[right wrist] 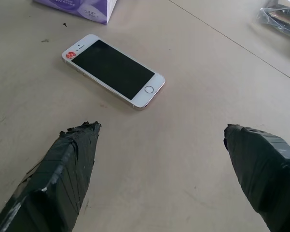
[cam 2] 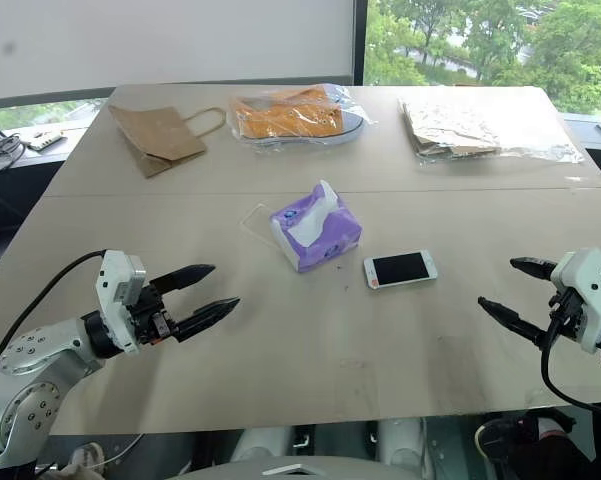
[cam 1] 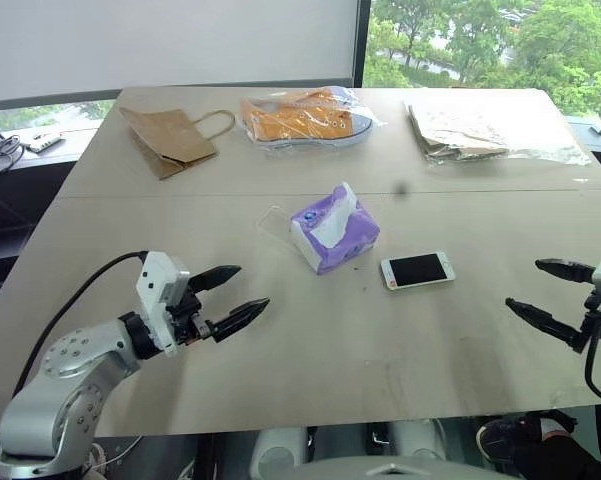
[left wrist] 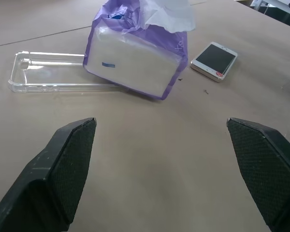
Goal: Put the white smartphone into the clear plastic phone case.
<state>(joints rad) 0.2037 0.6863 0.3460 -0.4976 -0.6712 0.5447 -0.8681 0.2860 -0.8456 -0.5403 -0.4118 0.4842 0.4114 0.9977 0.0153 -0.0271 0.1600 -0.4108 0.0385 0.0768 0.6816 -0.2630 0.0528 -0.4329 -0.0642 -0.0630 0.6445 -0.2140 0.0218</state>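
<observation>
**Both grippers apart, phone and case lying free on the table**

My left gripper [cam 1: 228,296] hangs over the near left part of the table [cam 1: 310,350], its two black fingers spread wide with nothing between them. It points toward the middle of the table.

Toward the far left corner lies a brown paper bag [cam 1: 170,138], flat on its side. Just right of it, along the far edge, a clear bag with something orange inside [cam 1: 305,116] rests on the surface.

The case [left wrist: 53,72] lies flat near the table's middle, open side up. One end of it touches the tissue pack [cam 1: 333,232], and I cannot tell whether that end runs under the pack. The pack is purple, with a white tissue standing out of its top.

The phone [cam 1: 417,270] lies screen up just right of the tissue pack, a little nearer the front edge, apart from the pack and well apart from the case. A small red sticker shows at one end of it.

Along the far right edge sits another clear bag with brown contents [cam 1: 480,128].

My right gripper [cam 2: 507,292] hangs over the near right edge, fingers wide apart and empty, aimed toward the phone.
</observation>
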